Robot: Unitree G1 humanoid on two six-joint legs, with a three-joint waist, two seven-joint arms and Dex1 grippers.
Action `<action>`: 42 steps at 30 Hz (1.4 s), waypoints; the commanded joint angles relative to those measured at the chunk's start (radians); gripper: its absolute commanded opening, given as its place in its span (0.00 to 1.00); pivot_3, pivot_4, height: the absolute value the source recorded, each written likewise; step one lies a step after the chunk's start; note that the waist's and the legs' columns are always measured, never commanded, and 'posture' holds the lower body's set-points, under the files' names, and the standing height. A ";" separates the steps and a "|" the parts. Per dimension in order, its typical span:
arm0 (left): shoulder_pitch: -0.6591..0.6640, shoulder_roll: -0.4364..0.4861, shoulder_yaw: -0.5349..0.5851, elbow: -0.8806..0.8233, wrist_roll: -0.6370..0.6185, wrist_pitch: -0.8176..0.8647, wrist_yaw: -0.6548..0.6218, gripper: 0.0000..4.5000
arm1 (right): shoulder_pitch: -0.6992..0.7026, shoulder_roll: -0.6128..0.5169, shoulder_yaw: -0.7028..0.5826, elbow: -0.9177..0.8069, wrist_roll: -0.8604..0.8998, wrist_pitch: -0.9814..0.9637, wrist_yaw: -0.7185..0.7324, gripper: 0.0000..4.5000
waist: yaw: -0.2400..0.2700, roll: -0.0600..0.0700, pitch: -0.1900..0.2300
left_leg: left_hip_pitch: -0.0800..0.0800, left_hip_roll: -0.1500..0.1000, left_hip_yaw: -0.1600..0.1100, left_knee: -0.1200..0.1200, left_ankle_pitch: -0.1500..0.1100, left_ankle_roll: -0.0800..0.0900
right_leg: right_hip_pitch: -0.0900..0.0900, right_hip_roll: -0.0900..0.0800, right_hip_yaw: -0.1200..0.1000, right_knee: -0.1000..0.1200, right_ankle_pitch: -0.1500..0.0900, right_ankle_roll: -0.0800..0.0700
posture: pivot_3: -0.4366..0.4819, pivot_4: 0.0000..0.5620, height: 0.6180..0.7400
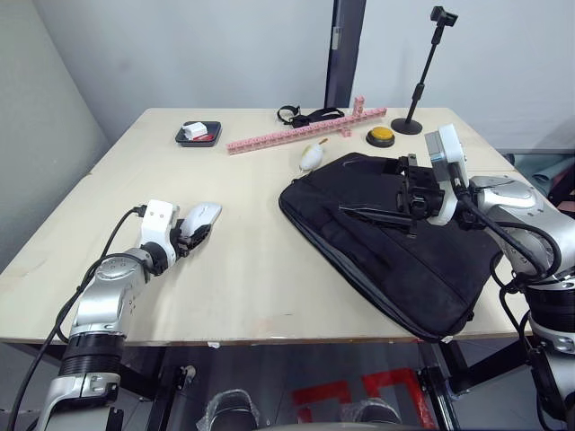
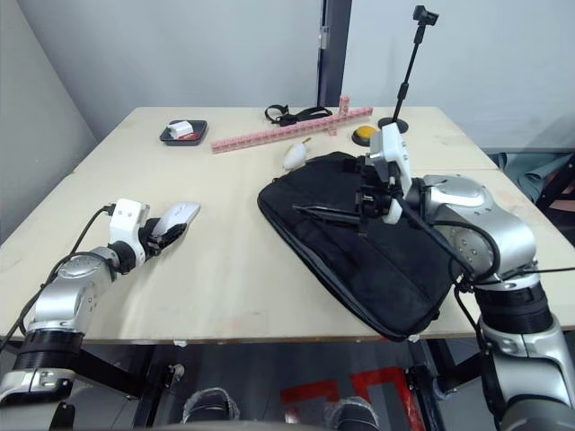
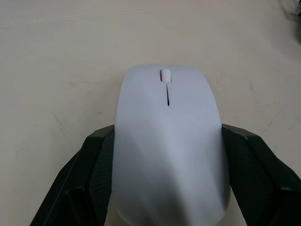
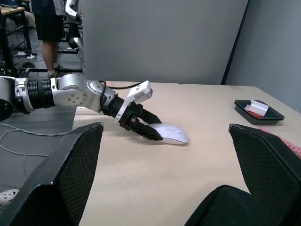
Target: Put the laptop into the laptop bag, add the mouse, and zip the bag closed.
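The white mouse (image 1: 204, 214) lies on the table's left part, and my left gripper (image 1: 194, 233) is shut on its rear end, one black finger (image 3: 96, 165) pressed against each side. The black laptop bag (image 1: 395, 260) lies flat on the right half of the table. High above the bag's upper part hovers my right gripper (image 1: 415, 202), open wide with nothing between its fingers (image 4: 70, 169). The laptop is out of view.
At the back of the table are a black tray (image 1: 198, 135), a pink strip of bricks (image 1: 296, 133), a white lump with an orange piece (image 1: 312, 157), a yellow button (image 1: 381, 136), a black strap (image 1: 305, 115) and a camera stand (image 1: 418, 90). A person (image 4: 47, 28) stands beyond the table.
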 commanded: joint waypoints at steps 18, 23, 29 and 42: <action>0.065 0.312 0.017 -0.395 -0.229 0.156 -0.400 0.63 | 0.111 -0.031 0.406 0.001 -0.556 -0.091 -0.193 1.00 | -0.004 0.002 0.001 | 0.000 0.000 0.001 -0.004 -0.002 -0.012 | -0.001 0.000 0.000 -0.002 0.000 0.001 | 0.48 0.27 1.00; 0.102 0.335 -0.019 -0.469 -0.227 0.152 -0.449 0.63 | 0.127 -0.015 0.446 0.000 -0.653 -0.072 -0.232 1.00 | -0.010 0.001 0.001 | 0.000 0.000 0.001 -0.004 -0.002 -0.012 | -0.001 0.000 0.000 -0.002 -0.001 0.005 | 0.48 0.27 1.00; 0.108 0.346 -0.029 -0.515 -0.247 0.183 -0.461 0.63 | 0.138 0.019 0.445 -0.005 -0.673 -0.024 -0.238 0.88 | -0.015 0.001 0.001 | 0.001 0.000 0.001 -0.004 -0.003 -0.012 | -0.001 0.000 0.000 -0.002 -0.001 0.006 | 0.48 0.27 1.00; 0.106 0.299 -0.022 -0.513 -0.272 0.203 -0.419 0.63 | 0.133 0.045 0.407 -0.003 -0.650 0.036 -0.227 0.00 | -0.019 0.002 0.001 | 0.001 0.000 0.001 -0.004 -0.003 -0.012 | -0.001 0.000 0.000 -0.001 -0.001 0.006 | 0.48 0.27 1.00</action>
